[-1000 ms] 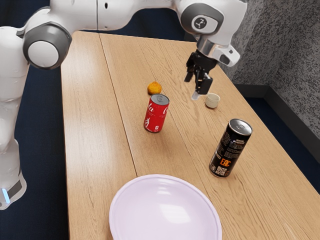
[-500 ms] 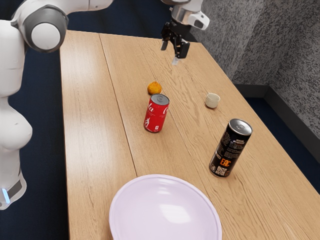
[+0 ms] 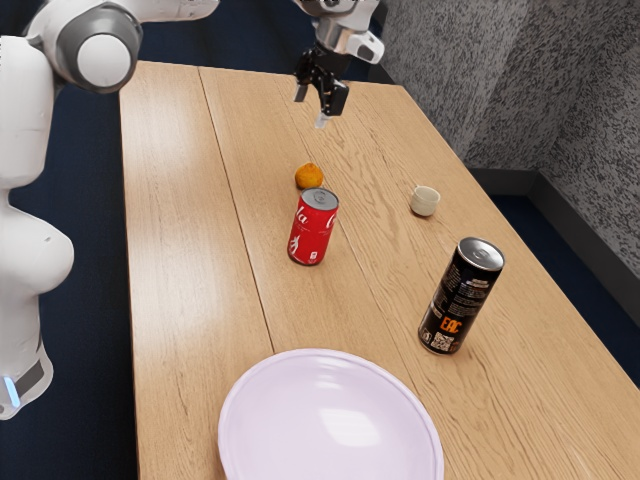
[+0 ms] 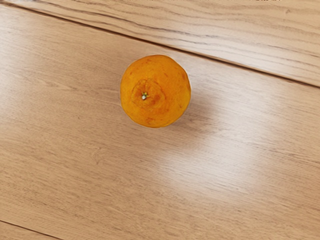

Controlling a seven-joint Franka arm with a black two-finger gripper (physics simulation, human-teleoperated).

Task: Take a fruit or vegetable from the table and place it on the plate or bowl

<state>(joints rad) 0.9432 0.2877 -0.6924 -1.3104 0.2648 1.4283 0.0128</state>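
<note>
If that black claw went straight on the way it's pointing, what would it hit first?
Probably the orange: it lies nearly centred under the gripper in the wrist view, though it could land on the table just beside.

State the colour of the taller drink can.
The tall metal can is black with orange lettering, clearest in the exterior view.

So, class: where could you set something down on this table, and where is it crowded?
Bare: the table along the exterior view's left; the stretch between red can, black can and plate. Crowded: orange beside red can.
</note>
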